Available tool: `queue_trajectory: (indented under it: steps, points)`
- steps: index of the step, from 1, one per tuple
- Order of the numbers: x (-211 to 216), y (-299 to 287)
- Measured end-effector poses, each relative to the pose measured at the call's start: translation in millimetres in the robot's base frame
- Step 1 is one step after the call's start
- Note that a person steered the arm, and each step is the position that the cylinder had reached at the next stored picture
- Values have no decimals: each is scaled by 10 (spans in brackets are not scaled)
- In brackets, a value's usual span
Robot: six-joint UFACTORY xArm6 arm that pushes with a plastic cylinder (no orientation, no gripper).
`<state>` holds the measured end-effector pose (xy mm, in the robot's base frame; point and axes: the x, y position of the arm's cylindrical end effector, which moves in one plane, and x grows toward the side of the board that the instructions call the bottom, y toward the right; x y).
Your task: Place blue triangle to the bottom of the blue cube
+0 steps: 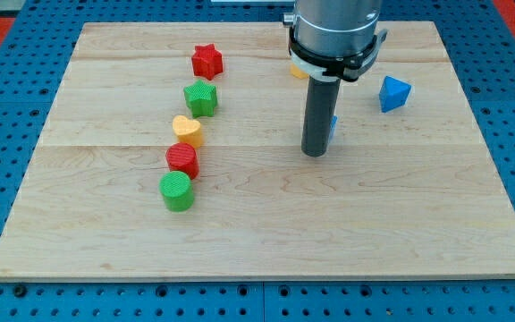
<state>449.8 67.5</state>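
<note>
The blue triangle (394, 94) lies at the view's upper right on the wooden board (257, 233). A blue block, likely the blue cube (333, 126), is almost wholly hidden behind the dark rod; only a thin blue sliver shows at the rod's right side. My tip (314, 154) rests on the board right of centre, touching or just in front of that blue block. The blue triangle is up and to the right of my tip, apart from it.
A column of blocks runs down the view's left: red star (206, 61), green block (201, 97), yellow heart (187, 131), red cylinder (182, 160), green cylinder (176, 191). A yellow-orange block (297, 71) peeks out left of the arm's body.
</note>
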Motion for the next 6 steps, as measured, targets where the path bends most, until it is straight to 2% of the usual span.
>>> queue_trajectory:
  steps: [1,2,4,5,6]
  points:
    - [157,15]
    - [214,519]
    - [-692,2043]
    - [-1279,2118]
    - [-1569,1399]
